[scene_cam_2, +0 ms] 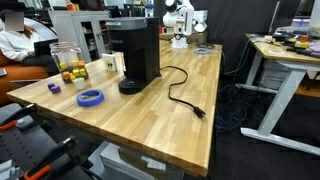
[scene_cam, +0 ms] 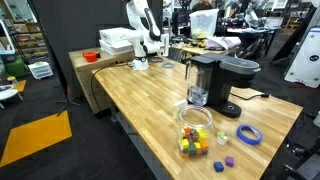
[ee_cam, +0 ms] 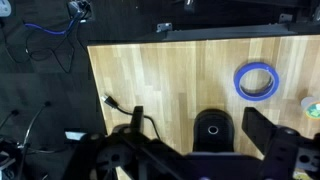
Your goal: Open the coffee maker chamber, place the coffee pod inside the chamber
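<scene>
The black coffee maker [scene_cam: 221,84] stands on the wooden table, with its clear water tank [scene_cam: 199,82] beside it. It also shows in the other exterior view [scene_cam_2: 136,54]. Its rounded top head, the chamber [scene_cam: 238,68], is down and closed. In the wrist view the machine [ee_cam: 211,128] lies low between my fingers. My gripper [ee_cam: 200,135] is open and empty, far from the machine. The white arm [scene_cam: 146,28] stands at the table's far end [scene_cam_2: 180,22]. A small pale round thing [ee_cam: 312,105], possibly the coffee pod, lies near the tape [scene_cam: 222,140].
A clear jar of coloured cubes [scene_cam: 195,130] stands by the machine [scene_cam_2: 68,62]. A blue tape ring [scene_cam: 248,134] lies on the table [ee_cam: 258,80] [scene_cam_2: 90,98]. A black power cord [scene_cam_2: 185,97] trails across the wood. White boxes [scene_cam: 118,42] sit at the far end.
</scene>
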